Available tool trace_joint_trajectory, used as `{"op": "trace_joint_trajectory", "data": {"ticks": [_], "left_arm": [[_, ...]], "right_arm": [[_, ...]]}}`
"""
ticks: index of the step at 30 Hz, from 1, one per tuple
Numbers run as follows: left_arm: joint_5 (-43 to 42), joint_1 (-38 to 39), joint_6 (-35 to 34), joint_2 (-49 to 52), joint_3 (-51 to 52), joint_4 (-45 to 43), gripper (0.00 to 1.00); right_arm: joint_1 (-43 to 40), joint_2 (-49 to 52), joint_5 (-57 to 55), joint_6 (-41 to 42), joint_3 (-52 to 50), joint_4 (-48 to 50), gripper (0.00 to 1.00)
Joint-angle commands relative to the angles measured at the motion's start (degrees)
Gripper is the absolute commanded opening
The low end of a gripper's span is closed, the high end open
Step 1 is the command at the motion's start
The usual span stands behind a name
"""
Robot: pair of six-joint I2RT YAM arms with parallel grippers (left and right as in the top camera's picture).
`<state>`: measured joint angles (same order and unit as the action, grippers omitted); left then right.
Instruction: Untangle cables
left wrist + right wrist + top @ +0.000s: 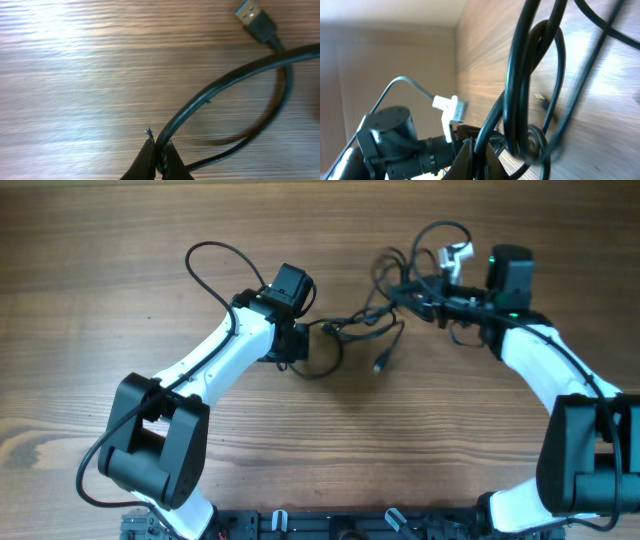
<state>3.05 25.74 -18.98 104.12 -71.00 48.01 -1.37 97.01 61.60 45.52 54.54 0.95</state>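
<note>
Both clenched: left gripper (160, 151) on one loop of the cables (225, 80), right gripper (479, 150) on bunched strands. Light, limp, probably slippery; best held near a plug (255, 17).

My claw (476, 153) is pinched tight on a bundle of black cables (519, 85). They climb from my fingertips to the top of the frame and loop over one another just above and to my right. The wooden bench (485, 55) lies behind them. Up and left of my tips, the other arm's wrist camera sits on its white mount.
</note>
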Motion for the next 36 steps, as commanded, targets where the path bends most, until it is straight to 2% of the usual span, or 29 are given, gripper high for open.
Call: {"op": "trace_joint_trajectory", "data": {"ticks": [1,4,8,12,15,19,21,22,23,24,26,29,30,32,34,36], "left_arm": [[11.58,-1.22,-3.15,0.63,-0.24,3.08,0.04],[15.06,-3.08,-10.71,0.63,-0.24,5.09,0.04],[12.81,-8.26,-17.59,0.63,-0.24,5.90,0.04],[2.58,-14.27,-17.46,0.63,-0.26,5.88,0.04],[-6.12,-18.53,-15.04,0.57,-0.28,6.01,0.04],[-22.71,-24.87,-7.89,-0.46,-0.55,6.14,0.18],[-31.80,-28.33,-5.01,-1.81,-1.22,6.34,0.27],[-34.62,-29.44,-4.13,-2.45,-1.57,6.32,0.36],[-38.84,-31.10,-3.65,-3.50,-2.32,6.32,0.58],[-41.09,-32.02,-3.67,-4.13,-2.80,6.32,0.72],[-46.84,-33.88,-3.67,-5.77,-4.26,6.32,0.87],[-51.08,-34.56,-3.69,-7.98,-6.23,6.32,0.89],[-51.17,-34.32,-3.72,-8.46,-6.51,6.36,0.89],[-51.15,-33.29,-3.72,-9.51,-6.93,6.38,0.88],[-50.51,-31.87,-3.76,-10.08,-7.28,6.36,0.84],[-48.59,-30.34,-3.96,-10.05,-7.74,6.45,0.82]], "right_arm": [[-3.93,-0.76,-1.20,-5.20,0.20,-5.29,0.04],[-5.90,-0.76,-4.15,-10.19,0.20,-12.13,0.04],[-7.76,-0.76,-15.10,-16.04,0.20,-22.27,0.04],[-7.82,-0.76,-26.67,-18.21,0.20,-28.46,0.04],[-7.82,-0.76,-29.18,-19.37,0.20,-30.69,0.04],[-7.50,-0.76,-28.55,-20.04,0.20,-33.03,0.06],[-7.02,-0.76,-28.24,-20.22,0.20,-34.49,0.17],[-6.71,-0.76,-27.98,-20.90,0.20,-35.30,0.33],[-6.29,-0.76,-27.15,-22.01,0.20,-35.98,0.45],[-5.81,-0.76,-26.14,-23.37,0.20,-36.57,0.52],[-4.92,-0.76,-24.65,-25.00,0.20,-37.29,0.63],[-3.28,-0.76,-24.65,-24.96,0.20,-37.99,0.85],[-2.93,-0.76,-24.65,-24.94,0.20,-38.10,0.87],[-2.54,-0.87,-23.71,-24.94,0.22,-38.16,0.86],[-2.64,-1.53,-22.62,-24.92,0.94,-39.26,0.78],[-2.64,-2.99,-22.49,-25.88,3.76,-43.21,0.77]]}}
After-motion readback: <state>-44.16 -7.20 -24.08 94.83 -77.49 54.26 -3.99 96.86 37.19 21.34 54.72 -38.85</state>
